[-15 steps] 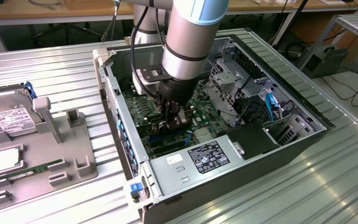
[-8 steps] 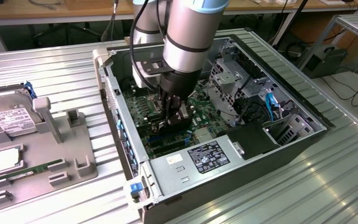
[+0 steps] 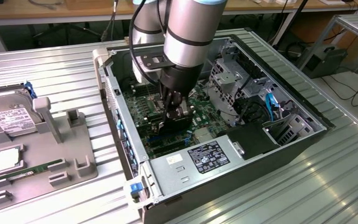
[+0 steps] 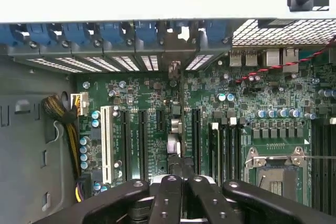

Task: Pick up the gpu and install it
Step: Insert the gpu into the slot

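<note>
One gripper (image 3: 174,115), entered as item one: we log it lowered inside the open computer case (image 3: 303,135), its fingers (image 4: 170,192) drawn narrow and clamped on the gpu (image 3: 177,126).

Item two, the gpu (image 4: 177,129): in the wrist view we see it edge-on, a thin dark line running forward from between the fingertips over the motherboard (image 4: 262,103) toward the blue slot latches (image 4: 105,32) on the rear wall. It lies above a dark expansion slot. Whether its edge connector has seated, we cannot tell.

Handling, in our judgement: stiff, light, flat, and fragile at the connector edge and the surface components. It is best held across the two flat faces near the upper edge, as it is now, and kept square to the slot, since tilt would strain the board.

Other items:
- white PCI slot (image 4: 107,140), to one side of the gripper
- CPU socket (image 4: 273,166), to the other side
- labelled metal housing, on the near side of the gripper at the case wall
- hard drive (image 3: 8,116) and RAM stick (image 3: 26,171), well apart from it on the grey fixture tray (image 3: 73,163)
</note>
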